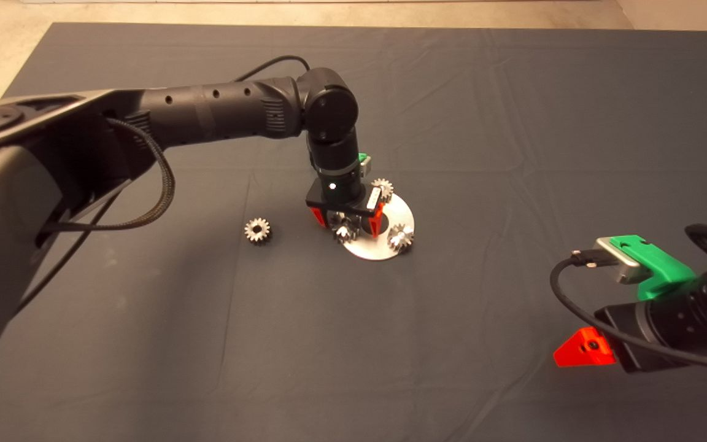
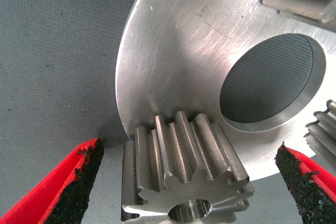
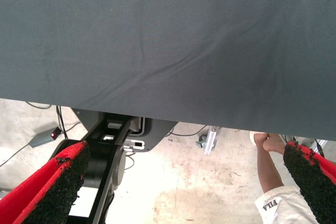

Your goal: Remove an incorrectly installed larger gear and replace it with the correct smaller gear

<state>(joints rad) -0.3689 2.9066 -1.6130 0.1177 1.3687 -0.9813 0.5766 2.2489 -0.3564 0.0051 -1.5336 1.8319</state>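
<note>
Smaller gear lying loose on mat, well left of disc. Left gripper low over disc's near-left edge, jaws wide apart, straddling larger gear without contact. Two other gears on disc. Right gripper parked lower right, jaws open, empty

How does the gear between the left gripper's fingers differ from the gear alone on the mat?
The larger gear sits on the metal plate, inside the open left gripper; the smaller gear lies alone on the mat. The larger gear looks brighter, the smaller gear duller. Both are toothed spur gears.
</note>
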